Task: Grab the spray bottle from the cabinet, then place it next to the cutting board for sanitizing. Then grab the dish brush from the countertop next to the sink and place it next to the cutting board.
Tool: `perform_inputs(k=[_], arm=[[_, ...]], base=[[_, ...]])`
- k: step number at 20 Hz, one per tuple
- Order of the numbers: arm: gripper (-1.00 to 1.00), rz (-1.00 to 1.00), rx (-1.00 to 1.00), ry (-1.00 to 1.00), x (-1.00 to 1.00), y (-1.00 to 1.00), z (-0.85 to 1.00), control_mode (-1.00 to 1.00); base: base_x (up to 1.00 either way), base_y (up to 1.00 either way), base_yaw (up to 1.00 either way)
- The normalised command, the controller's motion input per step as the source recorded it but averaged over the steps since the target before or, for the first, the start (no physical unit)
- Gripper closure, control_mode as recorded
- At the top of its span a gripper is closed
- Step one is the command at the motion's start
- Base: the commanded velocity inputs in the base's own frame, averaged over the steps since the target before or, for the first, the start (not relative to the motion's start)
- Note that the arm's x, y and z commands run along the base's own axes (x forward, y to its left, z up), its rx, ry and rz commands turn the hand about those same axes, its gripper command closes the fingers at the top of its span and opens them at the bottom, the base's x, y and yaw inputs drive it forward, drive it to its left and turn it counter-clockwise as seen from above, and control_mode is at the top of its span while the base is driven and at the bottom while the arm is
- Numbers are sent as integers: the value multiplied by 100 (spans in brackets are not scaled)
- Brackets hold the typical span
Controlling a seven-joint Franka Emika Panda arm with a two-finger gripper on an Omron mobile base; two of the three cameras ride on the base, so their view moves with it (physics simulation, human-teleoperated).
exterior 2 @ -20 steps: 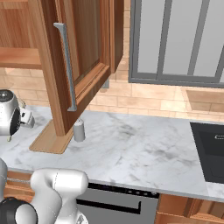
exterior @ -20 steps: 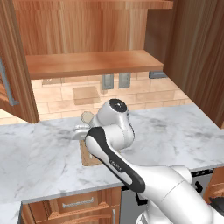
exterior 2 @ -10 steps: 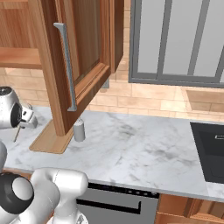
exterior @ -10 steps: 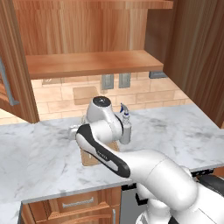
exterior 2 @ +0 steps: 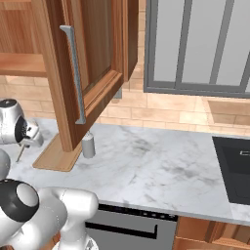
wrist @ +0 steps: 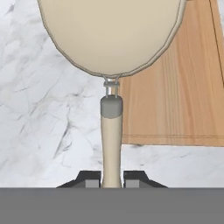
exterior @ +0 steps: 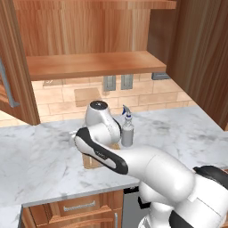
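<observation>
Jaws clamp dish brush pale handle; round cream head over wood cutting board.

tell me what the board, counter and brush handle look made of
Board: light wood, matte, straight grain lines. Counter: white marble, grey veining, smooth. Brush handle: pale, plain, maybe wood or plastic; grey collar looks like metal.

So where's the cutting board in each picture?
Left base view: board low in the middle, mostly hidden behind the arm.
Right base view: board at lower left, below the open cabinet door.
Hand view: board on the right, partly behind the brush.
Shared landmark: the marble counter it lies on.
</observation>
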Motion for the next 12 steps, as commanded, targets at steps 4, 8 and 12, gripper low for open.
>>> perform_inputs(k=[4,8,12], arm=[[100,0,0,8,11,1,-36,-100],[100,0,0,3,13,7,-31,-100],[100,0,0,1,24,32,-15,-100]], base=[[0,0,0],[0,0,0],[0,0,0]])
